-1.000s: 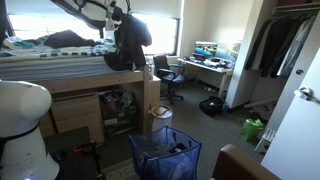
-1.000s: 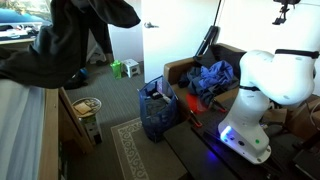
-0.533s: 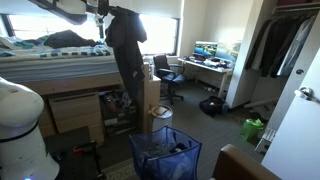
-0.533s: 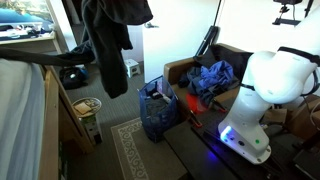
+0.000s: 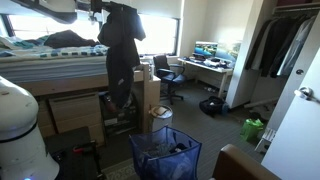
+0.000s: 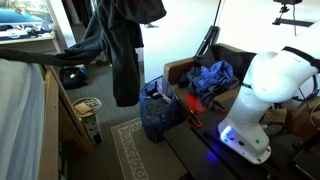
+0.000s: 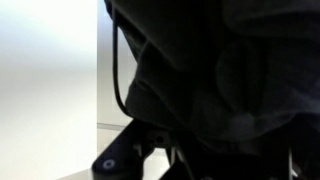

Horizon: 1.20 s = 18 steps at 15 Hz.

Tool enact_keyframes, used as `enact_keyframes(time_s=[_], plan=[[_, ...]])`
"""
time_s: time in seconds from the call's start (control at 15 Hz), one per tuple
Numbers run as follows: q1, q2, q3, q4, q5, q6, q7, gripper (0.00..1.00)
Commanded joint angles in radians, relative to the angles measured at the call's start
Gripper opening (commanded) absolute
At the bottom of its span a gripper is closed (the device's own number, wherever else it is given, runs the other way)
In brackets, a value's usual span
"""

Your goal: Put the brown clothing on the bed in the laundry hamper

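One clothing point(image 5: 121, 50) piece hangs partly below your gripper point(image 5: 106, 8) (just beside the bed point(image 5: 60, 72)), one end still stretched over the bed; jaws clamped together on its top.

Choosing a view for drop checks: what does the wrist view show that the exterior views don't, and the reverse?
Wrist only: the clothing close up, its dark folds filling most of the frame, with a thin cord hanging down.
Exterior only: the clothing partly hanging in the air with one end still over the bed, the bed beside it, and the hamper on the floor, with the clothing not yet in it.
Both: the dark clothing itself, lifted up.
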Motion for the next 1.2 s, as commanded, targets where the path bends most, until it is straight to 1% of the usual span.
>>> enact_keyframes(time_s=[0.0, 0.2, 0.67, 0.87, 1.13], plan=[[-0.047, -0.007, 0.032, 0.000, 0.019, 0.020, -0.006, 0.00], [-0.057, -0.003, 0.030, 0.007, 0.019, 0.017, 0.002, 0.00], [-0.167, -0.090, 0.008, 0.010, 0.098, -0.068, 0.017, 0.00], [-0.203, -0.143, 0.023, 0.005, 0.118, -0.124, 0.022, 0.00], [-0.211, -0.221, 0.060, 0.004, 0.103, -0.215, 0.026, 0.00]])
